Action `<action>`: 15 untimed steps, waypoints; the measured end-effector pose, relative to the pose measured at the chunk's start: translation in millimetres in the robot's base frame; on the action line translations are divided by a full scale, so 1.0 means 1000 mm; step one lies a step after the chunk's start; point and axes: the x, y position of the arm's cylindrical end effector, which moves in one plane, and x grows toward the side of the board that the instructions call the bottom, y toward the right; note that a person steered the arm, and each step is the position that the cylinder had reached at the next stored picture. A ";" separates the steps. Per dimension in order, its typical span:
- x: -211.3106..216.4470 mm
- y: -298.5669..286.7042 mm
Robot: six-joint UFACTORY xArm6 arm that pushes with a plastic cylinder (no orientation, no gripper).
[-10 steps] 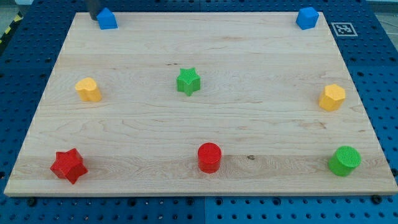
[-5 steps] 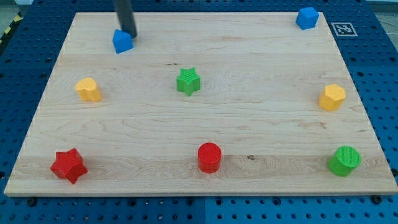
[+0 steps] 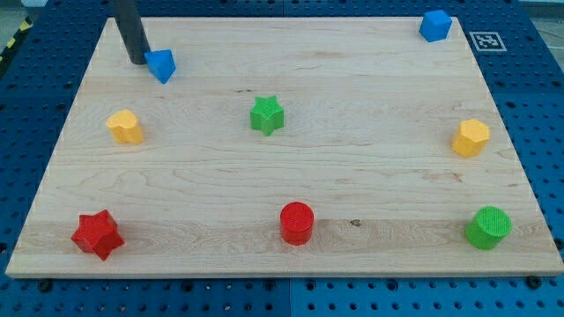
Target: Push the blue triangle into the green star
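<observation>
The blue triangle (image 3: 161, 65) lies near the board's top left. My tip (image 3: 137, 61) stands just to its left, touching or almost touching its left side. The rod rises from the tip to the view's top edge. The green star (image 3: 266, 115) lies to the lower right of the triangle, well apart from it, left of the board's middle.
A blue cube (image 3: 435, 25) lies at the top right. A yellow block (image 3: 125, 127) is at the left, another yellow block (image 3: 471, 137) at the right. A red star (image 3: 96, 234), a red cylinder (image 3: 297, 223) and a green cylinder (image 3: 488, 227) line the bottom of the wooden board (image 3: 370, 114).
The blue triangle slid down and right from the top edge, then turned and shifted slightly left. My tip moved from above the triangle round to its left side.
</observation>
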 end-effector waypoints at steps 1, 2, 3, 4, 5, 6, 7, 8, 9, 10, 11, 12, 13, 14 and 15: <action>0.012 0.004; 0.008 0.023; -0.003 0.045; 0.001 0.045; 0.013 0.028; 0.026 0.024; 0.026 0.045; 0.026 0.067; 0.030 0.069; 0.047 0.069; 0.066 0.070; 0.090 0.070; 0.113 0.070; 0.134 0.070; 0.135 0.070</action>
